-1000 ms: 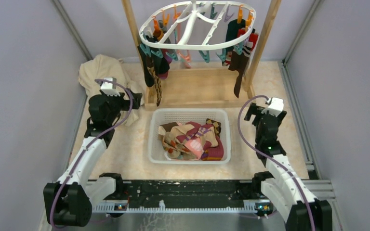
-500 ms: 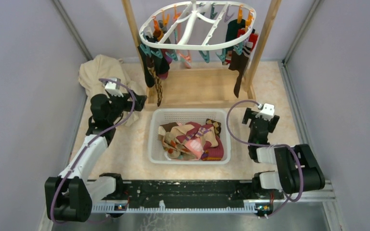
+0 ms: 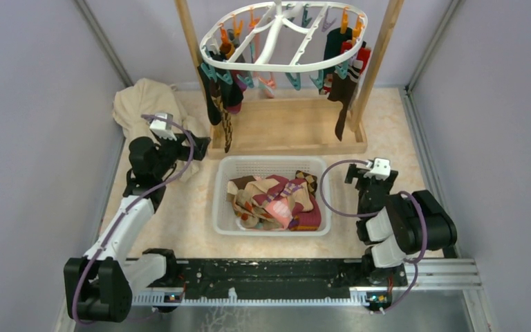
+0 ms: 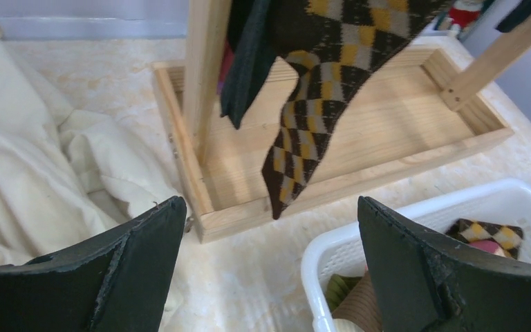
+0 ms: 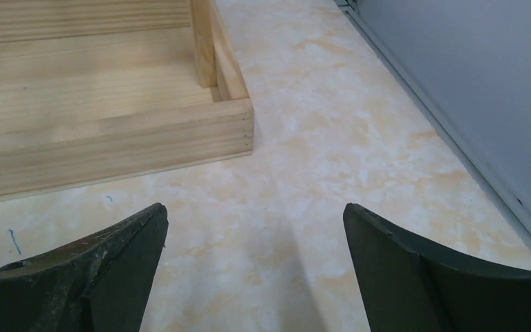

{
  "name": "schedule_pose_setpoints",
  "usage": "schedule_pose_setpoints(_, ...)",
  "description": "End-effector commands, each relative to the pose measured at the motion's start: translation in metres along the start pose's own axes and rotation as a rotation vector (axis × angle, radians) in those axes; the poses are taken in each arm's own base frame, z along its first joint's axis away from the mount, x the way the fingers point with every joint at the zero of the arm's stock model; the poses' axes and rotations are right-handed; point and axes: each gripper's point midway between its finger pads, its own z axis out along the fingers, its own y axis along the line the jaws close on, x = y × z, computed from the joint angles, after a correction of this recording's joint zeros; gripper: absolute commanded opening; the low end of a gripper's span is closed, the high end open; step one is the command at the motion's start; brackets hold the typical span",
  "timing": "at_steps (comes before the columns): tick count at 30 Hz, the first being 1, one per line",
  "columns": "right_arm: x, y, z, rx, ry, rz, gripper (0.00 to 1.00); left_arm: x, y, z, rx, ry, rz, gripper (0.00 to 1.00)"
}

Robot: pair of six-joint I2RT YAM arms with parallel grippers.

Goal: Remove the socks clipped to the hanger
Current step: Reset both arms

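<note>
Socks (image 3: 216, 97) remain clipped at both ends of the hanger (image 3: 276, 69), hung above the table's (image 3: 401, 131) far edge. Left gripper (image 4: 269, 202) and right gripper (image 5: 254, 207): jaws spread wide, grasping nothing.

High rear overhead view; both wrist views low, close, forward (wooden frame (image 3: 290, 128) shared).

– How many drying racks?
– One hanger (image 3: 269, 41), top centre, on one wooden frame (image 3: 287, 128) with two posts.
– And the socks (image 3: 214, 97) on it?
– Two clusters, left and right. They overlap too much to count, and only one argyle sock (image 4: 311, 90) stands out.
– Anything else?
– One white mesh basket (image 3: 221, 200) with one sock heap (image 3: 276, 200), and one cream cloth (image 3: 142, 104) at upper left.
– Grippers?
– Two: left gripper (image 4: 271, 204) and right gripper (image 5: 254, 207).
</note>
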Motion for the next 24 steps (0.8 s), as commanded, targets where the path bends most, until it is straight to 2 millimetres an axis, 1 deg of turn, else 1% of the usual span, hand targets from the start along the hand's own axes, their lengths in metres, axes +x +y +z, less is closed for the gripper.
schedule_pose_setpoints(1, -0.035, 0.015, 0.004, -0.079, -0.131, 0.015, 0.99, -0.001, 0.021, -0.008, -0.112, -0.022, 0.064, 0.99)
schedule_pose_setpoints(3, -0.034, 0.019, 0.009, -0.089, -0.114, -0.001, 0.99, -0.001, 0.012, -0.014, -0.049, -0.04, 0.186, 0.99)
schedule_pose_setpoints(4, -0.031, 0.021, 0.015, -0.089, -0.088, -0.007, 0.99, -0.001, 0.01, -0.017, -0.037, -0.054, 0.206, 0.99)
schedule_pose_setpoints(6, -0.026, 0.019, 0.024, -0.066, -0.043, 0.004, 0.99, -0.004, 0.018, -0.025, -0.097, -0.103, 0.218, 0.99)
schedule_pose_setpoints(8, -0.023, 0.012, 0.027, -0.027, -0.025, 0.025, 0.99, -0.003, 0.032, -0.034, -0.174, -0.147, 0.253, 0.99)
schedule_pose_setpoints(10, -0.023, 0.011, 0.027, -0.021, -0.027, 0.025, 0.99, 0.002, 0.037, -0.039, -0.2, -0.19, 0.276, 0.99)
schedule_pose_setpoints(11, -0.023, 0.011, 0.027, -0.021, -0.025, 0.025, 0.99, 0.008, 0.04, -0.04, -0.205, -0.2, 0.284, 0.99)
schedule_pose_setpoints(12, -0.023, 0.011, 0.027, -0.022, -0.027, 0.026, 0.99, 0.013, 0.046, -0.039, -0.232, -0.211, 0.274, 0.99)
schedule_pose_setpoints(14, -0.024, 0.011, 0.027, -0.021, -0.028, 0.025, 0.99, 0.027, 0.066, -0.037, -0.316, -0.213, 0.259, 0.99)
schedule_pose_setpoints(15, -0.023, 0.011, 0.027, -0.022, -0.027, 0.025, 0.99, 0.036, 0.072, -0.033, -0.327, -0.206, 0.267, 0.99)
schedule_pose_setpoints(16, -0.023, 0.011, 0.027, -0.022, -0.026, 0.025, 0.99, 0.052, 0.078, -0.028, -0.333, -0.176, 0.266, 0.99)
schedule_pose_setpoints(17, -0.023, 0.011, 0.027, -0.021, -0.027, 0.025, 0.99, 0.056, 0.085, -0.027, -0.361, -0.184, 0.27, 0.99)
schedule_pose_setpoints(19, -0.023, 0.011, 0.027, -0.022, -0.027, 0.025, 0.99, 0.064, 0.086, -0.019, -0.336, -0.187, 0.293, 0.99)
schedule_pose_setpoints(20, -0.023, 0.011, 0.027, -0.022, -0.026, 0.025, 0.99, 0.064, 0.084, -0.016, -0.313, -0.191, 0.322, 0.99)
schedule_pose_setpoints(22, -0.023, 0.011, 0.027, -0.021, -0.027, 0.025, 0.99, 0.062, 0.087, -0.017, -0.33, -0.202, 0.342, 0.99)
schedule_pose_setpoints(24, -0.024, 0.011, 0.027, -0.021, -0.028, 0.026, 0.99, 0.06, 0.084, -0.019, -0.324, -0.208, 0.34, 0.99)
